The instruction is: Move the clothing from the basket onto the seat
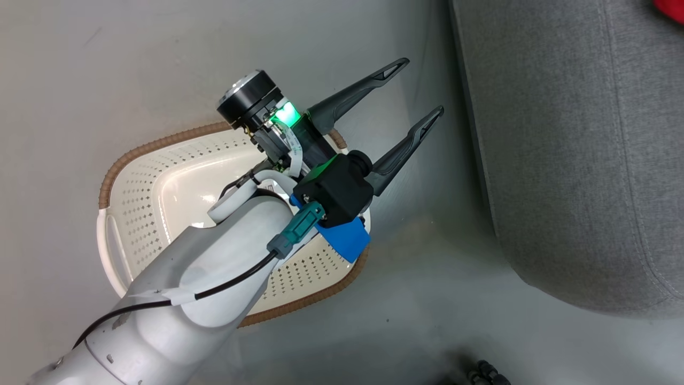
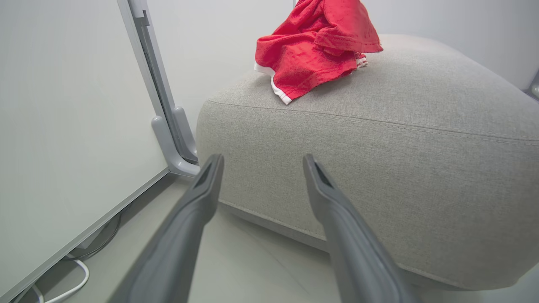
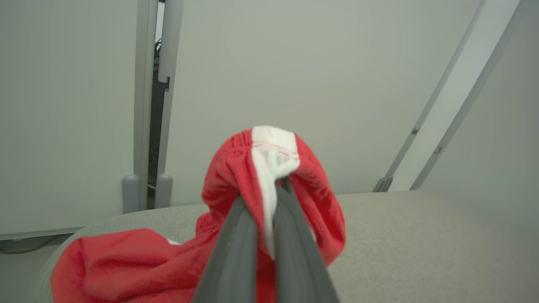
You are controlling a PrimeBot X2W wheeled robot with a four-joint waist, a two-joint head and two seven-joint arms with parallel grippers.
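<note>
The cream basket (image 1: 140, 206) with its brown rim sits on the floor, and its visible inside holds no garment. My left gripper (image 1: 423, 85) hovers over the basket's far side, open, fingers aimed at the grey seat (image 1: 577, 160). The left wrist view shows that gripper (image 2: 263, 159) with nothing between its fingers, facing the seat's side (image 2: 379, 139). Red clothing (image 2: 316, 54) with white trim lies bunched on top of the seat. My right gripper (image 3: 265, 191) is shut on a red garment (image 3: 229, 168) with a white stripe, held just above the seat (image 3: 421, 235). A red scrap (image 1: 670, 8) peeks in at the corner.
Pale wall panels with grey frame posts (image 2: 168, 126) stand close behind the seat's left end. A white cable (image 2: 76, 282) lies on the floor under the panel. A strip of bare grey floor (image 1: 427, 299) separates basket and seat. A dark object (image 1: 486, 371) sits at the bottom edge.
</note>
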